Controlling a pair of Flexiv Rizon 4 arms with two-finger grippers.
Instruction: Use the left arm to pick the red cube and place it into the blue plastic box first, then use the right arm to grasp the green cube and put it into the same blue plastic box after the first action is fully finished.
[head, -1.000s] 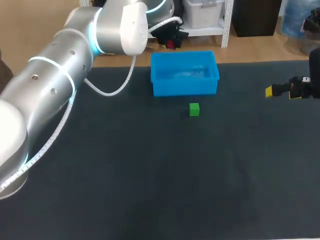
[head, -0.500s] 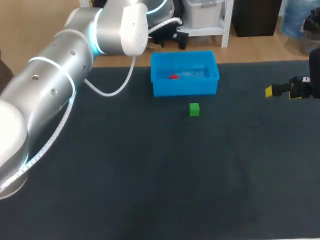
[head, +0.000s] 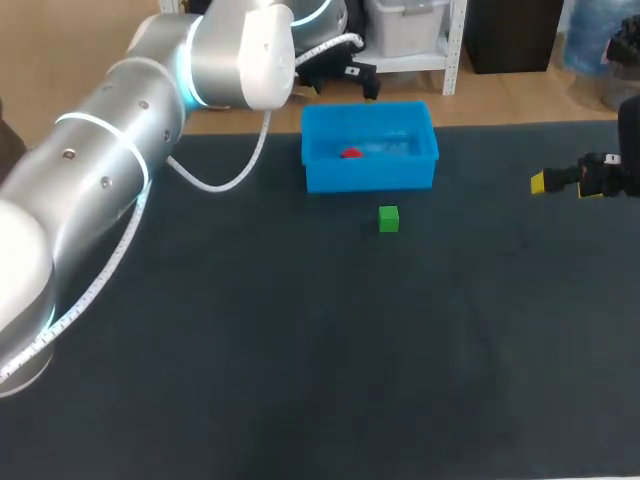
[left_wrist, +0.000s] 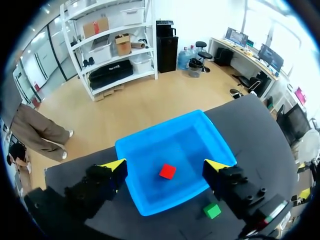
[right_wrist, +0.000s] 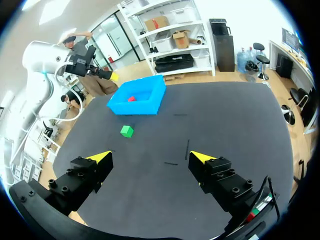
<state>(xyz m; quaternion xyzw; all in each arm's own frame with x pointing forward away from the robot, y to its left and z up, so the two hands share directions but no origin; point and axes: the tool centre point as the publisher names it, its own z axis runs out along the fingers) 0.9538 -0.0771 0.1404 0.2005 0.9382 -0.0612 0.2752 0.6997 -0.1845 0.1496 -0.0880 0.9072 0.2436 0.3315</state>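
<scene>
Half done, with red cube (head: 350, 153) resting inside blue plastic box (head: 370, 180) beneath wide-open, empty left gripper (left_wrist: 165, 165); next, likely sending right gripper (right_wrist: 150, 157), likewise spread and well away, to green cube (head: 389, 219) just before box.

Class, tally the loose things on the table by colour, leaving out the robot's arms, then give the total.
Red: 1, the red cube, lying inside the box
Green: 1, the green cube
Blue: 1, the blue plastic box
Total: 3
</scene>
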